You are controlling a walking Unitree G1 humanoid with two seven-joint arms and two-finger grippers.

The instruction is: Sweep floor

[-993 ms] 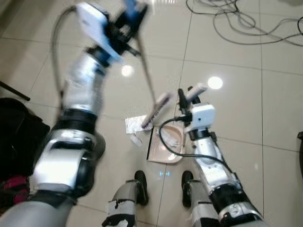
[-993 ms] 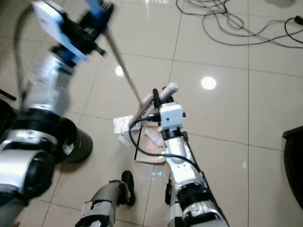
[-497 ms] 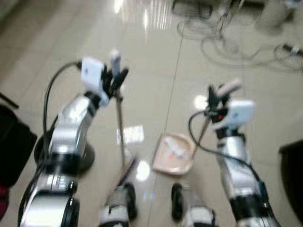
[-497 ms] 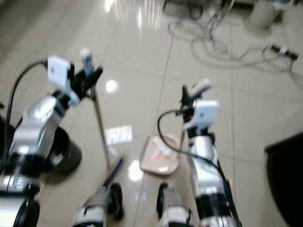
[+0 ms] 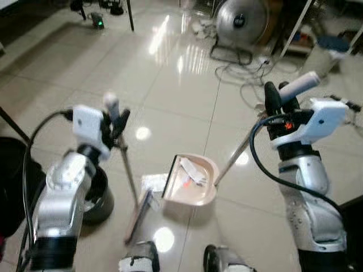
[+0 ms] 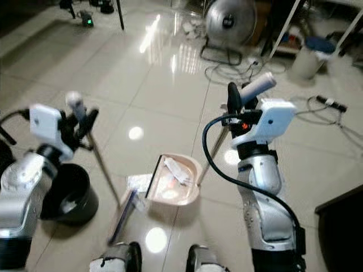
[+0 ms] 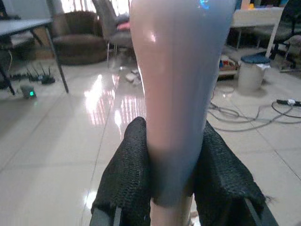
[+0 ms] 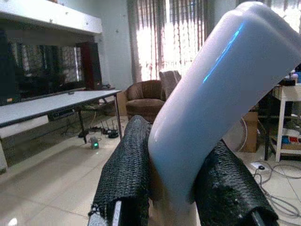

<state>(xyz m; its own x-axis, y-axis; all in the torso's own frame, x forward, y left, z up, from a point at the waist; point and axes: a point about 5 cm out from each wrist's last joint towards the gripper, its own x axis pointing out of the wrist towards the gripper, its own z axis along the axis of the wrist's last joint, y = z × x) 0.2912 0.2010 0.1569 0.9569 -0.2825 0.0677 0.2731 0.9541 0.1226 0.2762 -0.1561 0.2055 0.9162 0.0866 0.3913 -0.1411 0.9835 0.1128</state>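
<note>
My left gripper [image 5: 117, 120] is shut on the grey top of a broom handle [image 7: 178, 94]; its thin stick slants down to the broom head [image 5: 138, 214] on the tiles by my feet. Over on the other side, my right gripper [image 5: 280, 100] is shut on the white grip of the dustpan handle [image 8: 221, 80]. The beige dustpan [image 5: 199, 192] hangs tilted just above the floor between the arms, with pieces of paper litter [image 5: 191, 170] inside. A crumpled white paper [image 5: 152, 182] lies on the floor beside the pan and the broom.
A black round bin [image 6: 67, 194] stands at my left side. Ahead are a floor fan [image 5: 240, 20], loose cables [image 5: 241, 67] and a white bucket with a blue lid [image 6: 309, 56]. A dark piece of furniture [image 6: 340, 226] sits at the lower right.
The camera has tilted up to show more of the room. My left arm has come down, and the broom now stands left of the dustpan. The dustpan is tilted up with litter inside.
</note>
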